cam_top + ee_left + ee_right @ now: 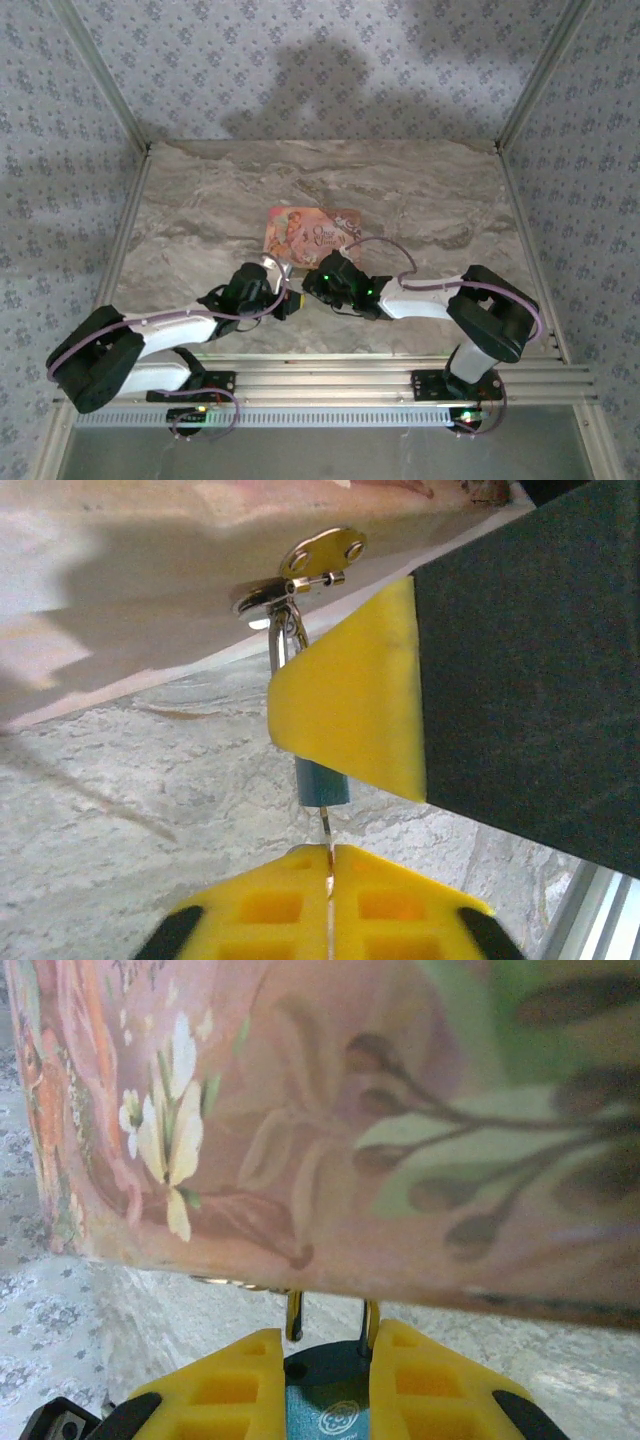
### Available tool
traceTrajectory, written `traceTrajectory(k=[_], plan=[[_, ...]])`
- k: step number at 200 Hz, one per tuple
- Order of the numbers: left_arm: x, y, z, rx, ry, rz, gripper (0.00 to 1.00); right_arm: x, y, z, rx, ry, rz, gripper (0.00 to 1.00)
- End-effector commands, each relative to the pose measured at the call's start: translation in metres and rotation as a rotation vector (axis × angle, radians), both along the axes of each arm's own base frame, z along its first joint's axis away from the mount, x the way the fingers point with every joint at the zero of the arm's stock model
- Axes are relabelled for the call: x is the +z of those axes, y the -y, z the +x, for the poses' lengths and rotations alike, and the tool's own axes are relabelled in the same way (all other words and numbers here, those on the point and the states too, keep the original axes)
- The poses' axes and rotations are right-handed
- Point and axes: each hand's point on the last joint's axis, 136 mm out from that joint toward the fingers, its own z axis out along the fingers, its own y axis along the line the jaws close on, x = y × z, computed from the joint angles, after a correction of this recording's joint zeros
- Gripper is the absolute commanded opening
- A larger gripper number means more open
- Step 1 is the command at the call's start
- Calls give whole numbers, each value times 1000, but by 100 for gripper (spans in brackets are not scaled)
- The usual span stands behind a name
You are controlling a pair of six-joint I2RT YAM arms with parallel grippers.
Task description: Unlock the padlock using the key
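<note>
1. padlock (pixel 320 780): small dark teal body, hanging by its shackle (pixel 285 645) from the metal hasp (pixel 320 555) on the near side of the pink box (pixel 310 228), close above the tabletop (pixel 150 810).
2. right claw (pixel 327 1352): narrow, pinched on the padlock body from both sides to steady it.
3. left claw (pixel 330 855): pads almost together, clamped on the key (pixel 326 832). The thin blade points up into the bottom of the body.
4. Step, my read: key already turned. Lock open.
5. Risks:
   - The pads grip a thin edge, so a tug could slip or twist the key.
   - If the claw isn't fully clear, pulling away could bend the blade or pop it out.
   - If the small body rolls in the right claw, the lock could twist on the hasp.
   - A pull from either arm would likely drag the box.
6. Can't tell:
   - The keyhole and blade depth.
   - The key's head, buried in the pads.
   - Much of the body, covered by a right claw finger in the left wrist view.
   - From overhead, lock and key are too small to make out.
</note>
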Motion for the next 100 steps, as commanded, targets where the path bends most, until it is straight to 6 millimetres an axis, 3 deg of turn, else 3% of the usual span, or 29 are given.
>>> traceTrajectory(k=[1,25,42,46,49,80,100], plan=[[31,-1,11,14,95,13,36,-17,10,-5,-27,-54,-56,1],[35,-23,14,70,150,97,57,-15,11,-4,-29,-47,-57,0],[38,-38,15,120,170,134,76,-14,13,-3,-33,-48,-55,0],[39,-41,16,134,172,138,92,-13,13,-3,-34,-47,-53,0],[40,-43,16,144,171,139,97,-12,12,-3,-33,-47,-52,0],[37,-75,29,371,78,111,98,-8,12,-1,-43,-50,-34,0],[30,-76,31,408,-4,19,98,-5,11,1,-50,-51,-21,0]])
